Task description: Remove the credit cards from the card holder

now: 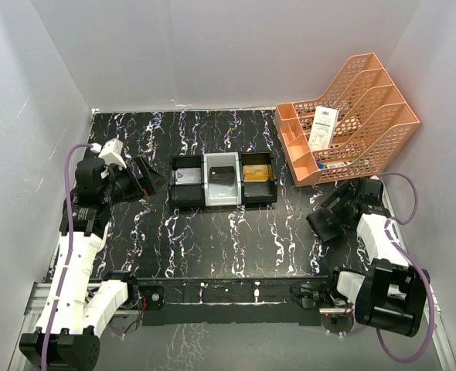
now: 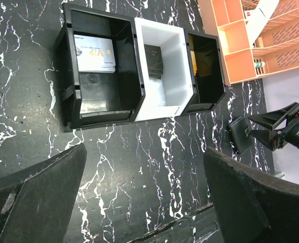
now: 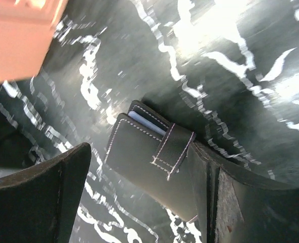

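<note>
Card holder [image 3: 144, 172] closed and flat on the worktop [image 3: 230, 61], directly between the fingers of the right tool [image 1: 332, 210], long axis slanting from centre to lower right of the wrist view, lower-right end against one finger, other finger apart from it. Right tool partly spread, gripping nothing, likely to catch the holder on the slant if closed from here. Left tool [image 1: 147, 178] wide, empty, well apart at left of the overhead view, near the bins [image 1: 222, 199].
</note>
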`<control>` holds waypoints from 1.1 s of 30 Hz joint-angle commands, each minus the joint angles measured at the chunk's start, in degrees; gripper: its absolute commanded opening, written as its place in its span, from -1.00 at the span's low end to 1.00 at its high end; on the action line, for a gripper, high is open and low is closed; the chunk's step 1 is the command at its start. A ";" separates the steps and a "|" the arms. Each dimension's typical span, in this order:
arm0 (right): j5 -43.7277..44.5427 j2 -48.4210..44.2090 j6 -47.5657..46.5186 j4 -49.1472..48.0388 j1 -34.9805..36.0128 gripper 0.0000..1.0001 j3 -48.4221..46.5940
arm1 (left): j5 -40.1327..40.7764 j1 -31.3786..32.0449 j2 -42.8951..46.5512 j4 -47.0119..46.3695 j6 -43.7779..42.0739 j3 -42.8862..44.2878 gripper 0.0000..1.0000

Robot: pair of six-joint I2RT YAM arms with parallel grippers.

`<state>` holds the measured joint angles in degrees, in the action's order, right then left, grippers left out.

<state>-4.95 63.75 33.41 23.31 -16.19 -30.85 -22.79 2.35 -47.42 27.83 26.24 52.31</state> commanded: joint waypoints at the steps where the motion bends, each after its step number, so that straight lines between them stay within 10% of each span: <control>1: -8.68 -3.48 -1.94 4.64 0.88 0.54 -2.70 | -3.24 -0.33 1.09 -1.99 1.50 -0.63 0.97; 9: 6.76 4.01 -5.06 9.83 0.80 0.63 -12.79 | -4.63 -0.30 1.98 -1.91 2.06 -1.37 0.97; 22: -8.52 8.57 -3.22 5.08 1.19 0.34 -4.17 | -19.72 -0.29 2.88 -14.05 10.89 -6.91 0.97; 33: -10.73 0.22 7.71 4.46 24.36 0.15 0.47 | -25.00 -0.22 2.72 -17.88 14.36 -13.37 0.97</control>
<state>-15.03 67.55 34.98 29.87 1.15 -31.88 -43.77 2.35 -45.63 11.79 38.46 40.49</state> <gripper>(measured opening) 0.586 0.986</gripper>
